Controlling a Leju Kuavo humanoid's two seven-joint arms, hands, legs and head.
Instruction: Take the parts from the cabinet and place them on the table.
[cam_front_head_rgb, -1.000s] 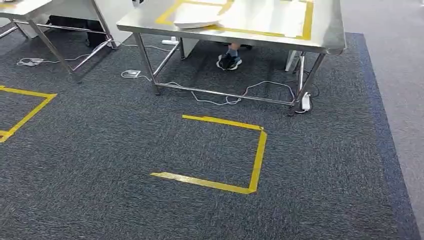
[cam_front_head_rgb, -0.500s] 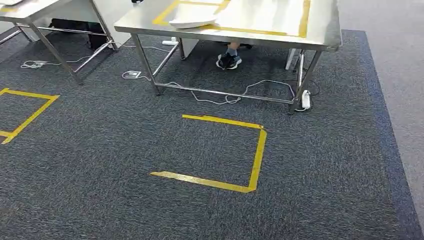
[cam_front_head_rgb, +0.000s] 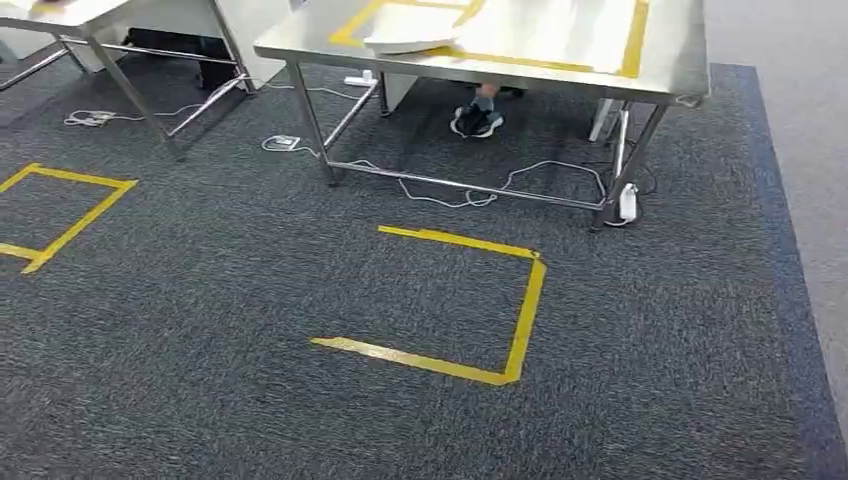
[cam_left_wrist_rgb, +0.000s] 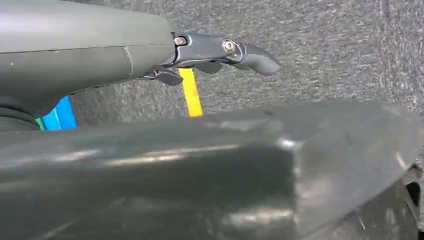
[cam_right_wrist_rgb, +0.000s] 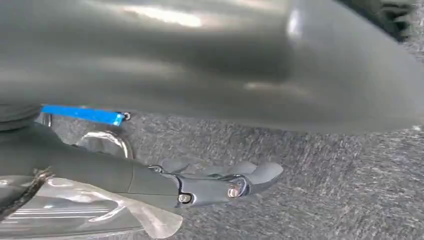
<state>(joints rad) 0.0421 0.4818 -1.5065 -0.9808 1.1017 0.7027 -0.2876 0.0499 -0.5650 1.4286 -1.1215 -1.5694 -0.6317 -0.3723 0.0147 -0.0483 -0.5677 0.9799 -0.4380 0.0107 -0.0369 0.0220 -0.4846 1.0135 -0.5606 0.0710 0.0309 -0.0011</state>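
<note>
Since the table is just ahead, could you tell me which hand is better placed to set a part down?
Probably the right: a clear plastic packet sits against the right hand, though its grip is hidden. The left hand hangs straight-fingered with nothing in it.

The place looks like a robot test lab or workshop room. Stainless-steel work tables (cam_front_head_rgb: 670, 75) on tubular legs stand on dark grey carpet (cam_front_head_rgb: 200, 330), with yellow tape (cam_front_head_rgb: 523, 318) marking out squares on the floor and on a tabletop. White cables (cam_front_head_rgb: 450, 195) and a power strip (cam_front_head_rgb: 628, 202) trail under the tables, where a seated person's sneakers (cam_front_head_rgb: 477, 121) show.
</note>
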